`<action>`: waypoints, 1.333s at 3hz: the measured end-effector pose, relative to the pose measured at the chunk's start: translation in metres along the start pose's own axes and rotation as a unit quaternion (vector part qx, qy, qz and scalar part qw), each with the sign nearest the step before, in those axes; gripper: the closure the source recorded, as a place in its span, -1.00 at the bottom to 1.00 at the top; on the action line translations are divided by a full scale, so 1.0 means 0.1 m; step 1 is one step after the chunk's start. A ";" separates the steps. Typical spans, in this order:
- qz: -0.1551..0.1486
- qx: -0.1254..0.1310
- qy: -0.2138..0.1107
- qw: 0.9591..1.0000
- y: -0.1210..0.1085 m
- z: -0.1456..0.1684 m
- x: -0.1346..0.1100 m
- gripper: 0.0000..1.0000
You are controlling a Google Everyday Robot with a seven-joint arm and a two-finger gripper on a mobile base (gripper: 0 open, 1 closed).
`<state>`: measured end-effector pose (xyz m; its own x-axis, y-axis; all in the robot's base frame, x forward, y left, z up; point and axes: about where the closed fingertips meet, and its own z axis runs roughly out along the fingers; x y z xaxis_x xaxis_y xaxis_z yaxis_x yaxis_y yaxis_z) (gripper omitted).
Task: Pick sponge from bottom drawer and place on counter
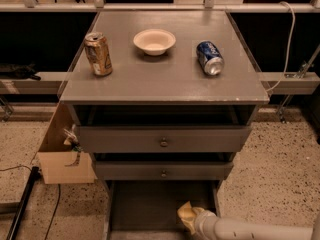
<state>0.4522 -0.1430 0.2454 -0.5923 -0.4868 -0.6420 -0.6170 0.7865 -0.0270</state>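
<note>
Reaching in from the lower right edge of the view, the white arm (250, 230) is laid low and at a slant, so that the claw (194, 221) is brought beneath the knobbed drawers (163, 140) and into the pulled-out bottom drawer (145, 209). That slanted pose is judged to be forced by the drawer fronts overhead, since little room is left for an approach from straight above.

The sponge (185, 213) is found right at the tip of the claw, touching it, over the right front part of the drawer's dark floor. It is seen bunched and tipped up rather than lying flat (which hints at a squeeze). Whether the claw is pressed onto it or merely set against it cannot be told, as the claw is largely hidden behind the pale pad and the arm's end.

On the desk (160, 81) a gold can (98, 53) is stood upright at the left, a white bowl (154, 41) is set at the middle back, and a blue can (209, 57) is laid on its side at the right, all well apart. The bare front strip is judged the likeliest landing place.

The step in hand is judged to be the grasp or the very start of the lift. An outward withdrawal would be needed before any rise, or the drawer above could be struck.
</note>
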 end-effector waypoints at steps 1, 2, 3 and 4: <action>-0.040 -0.021 -0.024 0.999 0.07 -0.23 -0.39 1.00; -0.076 -0.009 -0.054 0.996 0.05 -0.68 -0.80 1.00; -0.095 0.008 -0.079 0.992 -0.06 -1.11 -1.15 1.00; -0.104 0.034 -0.109 0.988 -0.21 -1.60 -1.42 1.00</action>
<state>0.4660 -0.1511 0.4601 -0.3253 -0.5533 -0.7668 -0.6730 0.7051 -0.2232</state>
